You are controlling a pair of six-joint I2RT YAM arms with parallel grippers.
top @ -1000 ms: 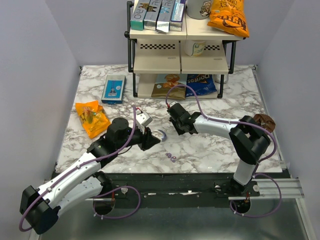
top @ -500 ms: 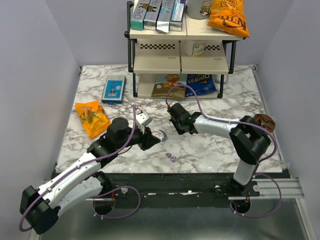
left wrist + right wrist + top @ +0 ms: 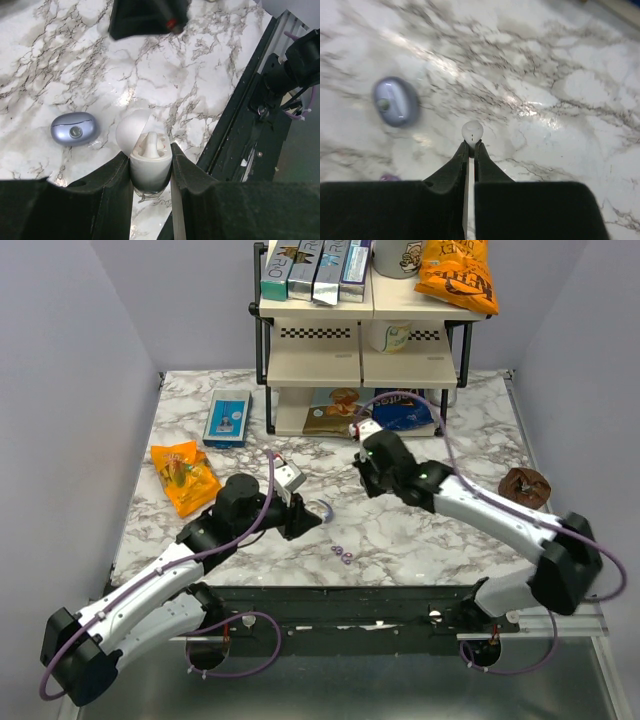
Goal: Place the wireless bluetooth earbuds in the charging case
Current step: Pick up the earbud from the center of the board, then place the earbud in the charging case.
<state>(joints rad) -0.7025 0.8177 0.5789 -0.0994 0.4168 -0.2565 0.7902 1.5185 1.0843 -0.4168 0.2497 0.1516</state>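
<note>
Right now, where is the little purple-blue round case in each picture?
Top external: the charging case sits mid-table, just past the left claw, partly hidden.
Left wrist: left of middle, beside the white case that claw grips.
Right wrist: upper left, beyond the small white piece pinched by the right claw.
Shared landmark: the marble table.

Left arm point(image 3: 150, 585) and right arm point(image 3: 490, 510) — white links, black joints — trail purple cables point(image 3: 268, 502); fingers point(image 3: 451, 172) matte black.

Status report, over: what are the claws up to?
Left claw clamped on open charging case. Right claw pinching small white piece. Purple earbuds loose on table. Nothing blocking.
</note>
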